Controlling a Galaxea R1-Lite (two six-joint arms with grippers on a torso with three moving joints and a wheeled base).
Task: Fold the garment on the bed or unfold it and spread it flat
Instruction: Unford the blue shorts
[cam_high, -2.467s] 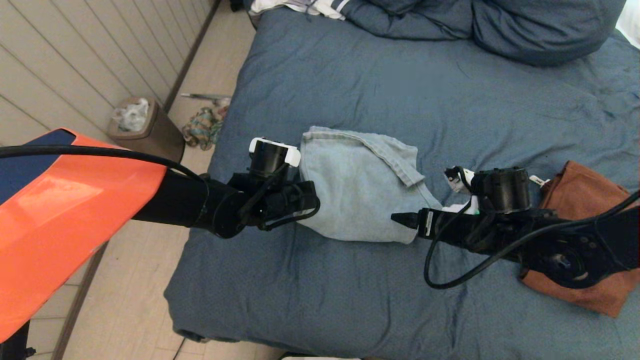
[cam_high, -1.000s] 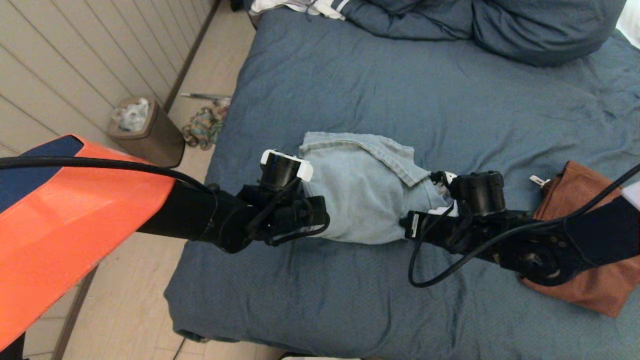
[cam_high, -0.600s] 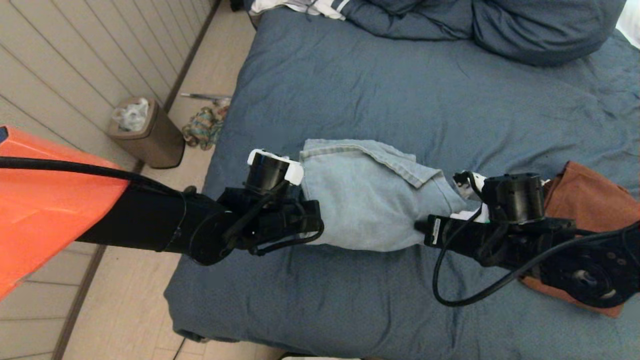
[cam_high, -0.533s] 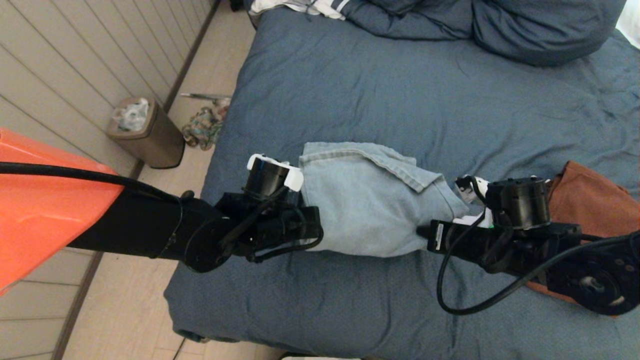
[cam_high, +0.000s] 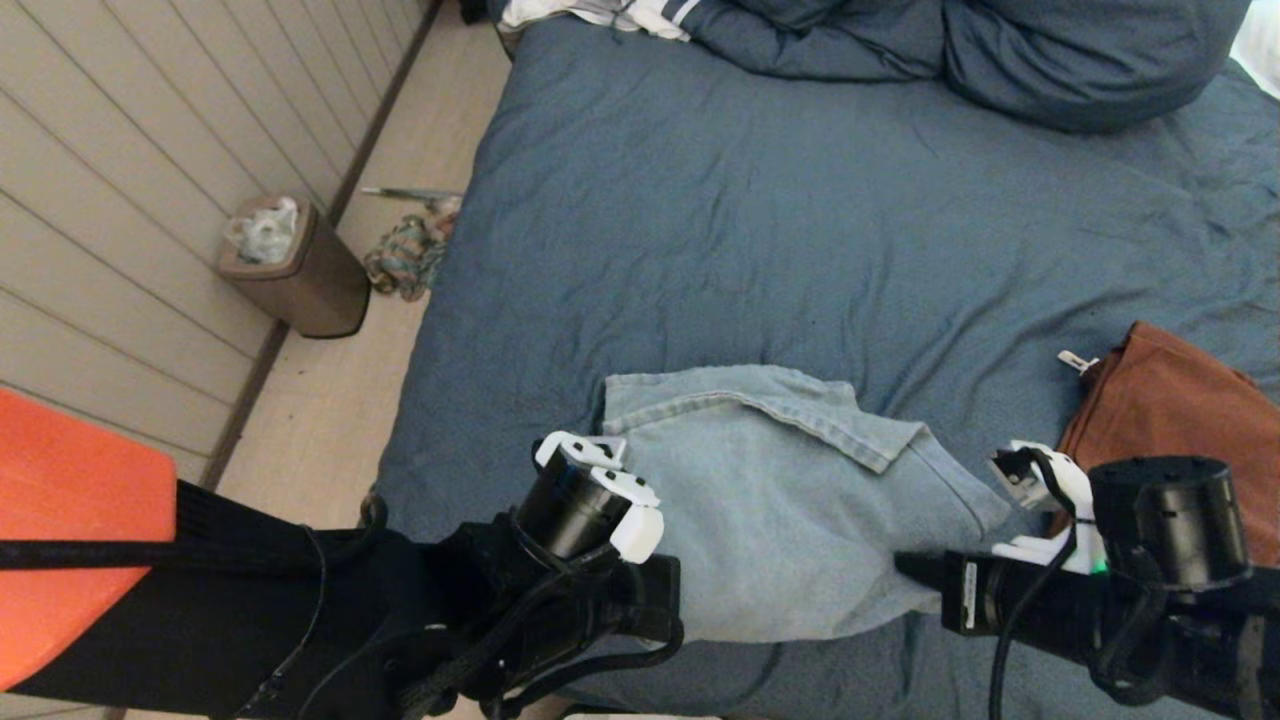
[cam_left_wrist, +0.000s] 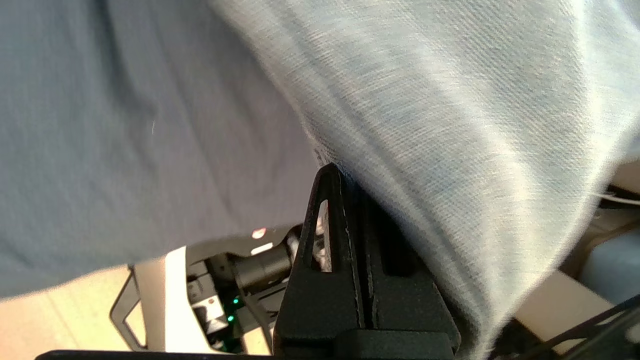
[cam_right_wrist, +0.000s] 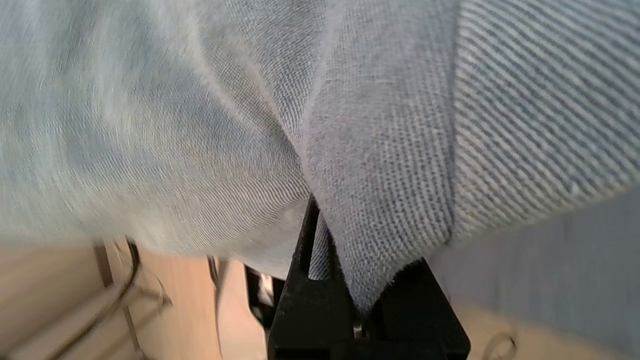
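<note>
Since the earlier frames, both arms and the light-blue denim garment (cam_high: 780, 520) have come down from mid-picture toward the lower edge of the head view, leaving more of the bed (cam_high: 800, 230) bare above them. Half a second ago the garment's upper hem sat above the middle of the frame; now it lies about level with it, the garment lower centre, stretched between the two grippers. The left gripper (cam_high: 672, 600) is at the garment's left edge, lower centre-left, and the orange shell of the left arm has dropped to the lower left corner. The right gripper (cam_high: 915, 572) is at the garment's lower right corner, its wrist at the lower right. The brown garment (cam_high: 1160, 400) at the right edge lies where it lay, now less covered by the right arm. The bin (cam_high: 295, 270) and the heap of bedding (cam_high: 1000, 50) at the top are unchanged.

In the left wrist view the black fingers (cam_left_wrist: 330, 240) are pressed together, pinching the garment's edge (cam_left_wrist: 450, 125), with bed fabric (cam_left_wrist: 125, 125) behind.

In the right wrist view the fingers (cam_right_wrist: 305, 260) are likewise closed, pinching a fold of denim (cam_right_wrist: 350, 175) that drapes over them.
</note>
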